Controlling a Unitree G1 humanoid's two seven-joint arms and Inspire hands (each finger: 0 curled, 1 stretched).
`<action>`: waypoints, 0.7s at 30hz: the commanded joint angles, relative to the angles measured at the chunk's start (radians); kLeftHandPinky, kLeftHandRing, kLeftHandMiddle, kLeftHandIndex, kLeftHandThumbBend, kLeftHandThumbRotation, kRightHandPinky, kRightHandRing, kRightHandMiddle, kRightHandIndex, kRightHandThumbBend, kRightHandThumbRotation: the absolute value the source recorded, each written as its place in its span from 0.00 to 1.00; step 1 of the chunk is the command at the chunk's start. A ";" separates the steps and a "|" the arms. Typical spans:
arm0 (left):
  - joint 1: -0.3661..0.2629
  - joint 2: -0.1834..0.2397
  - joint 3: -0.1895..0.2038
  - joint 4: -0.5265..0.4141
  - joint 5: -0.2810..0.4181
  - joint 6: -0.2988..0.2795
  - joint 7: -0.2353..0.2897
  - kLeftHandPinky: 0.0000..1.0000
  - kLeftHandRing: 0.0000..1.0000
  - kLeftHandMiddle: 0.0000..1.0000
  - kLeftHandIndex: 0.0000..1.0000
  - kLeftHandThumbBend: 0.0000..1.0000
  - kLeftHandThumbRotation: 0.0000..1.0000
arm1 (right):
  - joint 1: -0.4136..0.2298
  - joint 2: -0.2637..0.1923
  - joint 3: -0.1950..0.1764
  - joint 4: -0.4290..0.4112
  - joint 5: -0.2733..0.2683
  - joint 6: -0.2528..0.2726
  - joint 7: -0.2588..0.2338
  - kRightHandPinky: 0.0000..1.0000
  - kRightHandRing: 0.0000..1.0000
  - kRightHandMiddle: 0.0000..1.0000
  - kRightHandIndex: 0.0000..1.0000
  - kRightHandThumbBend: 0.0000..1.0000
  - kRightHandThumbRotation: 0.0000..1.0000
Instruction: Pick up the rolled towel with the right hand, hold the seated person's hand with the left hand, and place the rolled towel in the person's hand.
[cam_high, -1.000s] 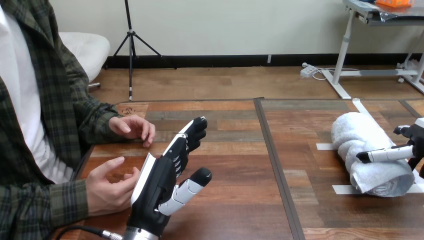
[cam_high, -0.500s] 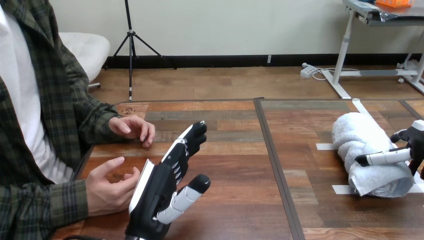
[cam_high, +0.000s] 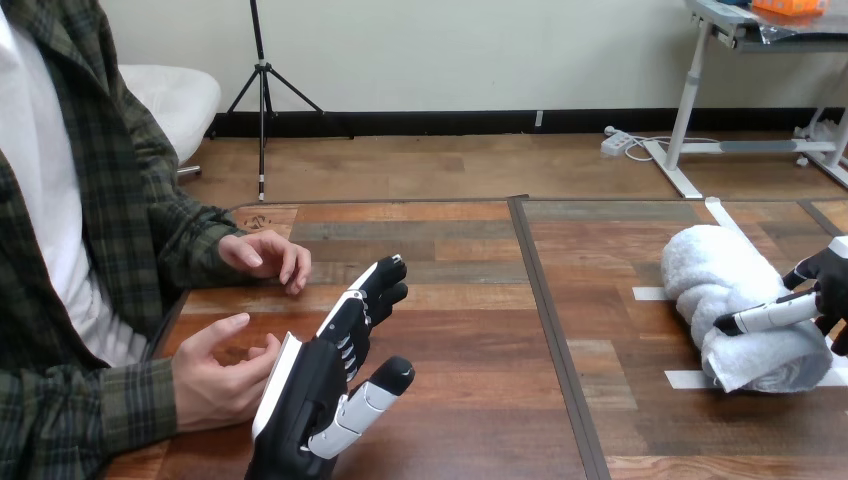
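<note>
L hand (cam_high: 310, 400) upright, fingers straight, holding nothing, its back just beside person's near hand (cam_high: 215, 375). R hand (cam_high: 828, 280) against white rolled cloth towel (cam_high: 715, 265) lying on brown wooden table (cam_high: 480, 330), right side; grip can't tell.

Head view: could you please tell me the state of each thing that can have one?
rolled towel: rolled, lying on the table, not lifted.
left hand: open, beside the person's lower hand.
right hand: on the rolled towel; grip unclear.
person's lower hand: half open, empty.
person's upper hand: palm down on the table, empty.
</note>
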 joint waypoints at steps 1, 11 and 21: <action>-0.034 -0.003 -0.006 -0.067 0.005 -0.005 0.009 0.92 0.91 0.92 0.90 1.00 0.79 | -0.064 0.050 0.007 -0.002 0.002 0.022 -0.035 0.29 0.38 0.52 0.65 0.93 0.13; -0.038 -0.005 -0.011 -0.065 0.000 -0.006 0.006 0.92 0.91 0.92 0.90 1.00 0.79 | -0.071 0.078 0.036 -0.007 -0.014 0.029 -0.057 0.31 0.40 0.49 0.59 0.88 0.01; -0.040 -0.006 -0.014 -0.068 0.012 0.000 0.014 0.92 0.91 0.92 0.90 1.00 0.78 | -0.074 0.097 0.033 -0.014 -0.003 0.012 -0.085 0.32 0.41 0.49 0.53 0.86 0.00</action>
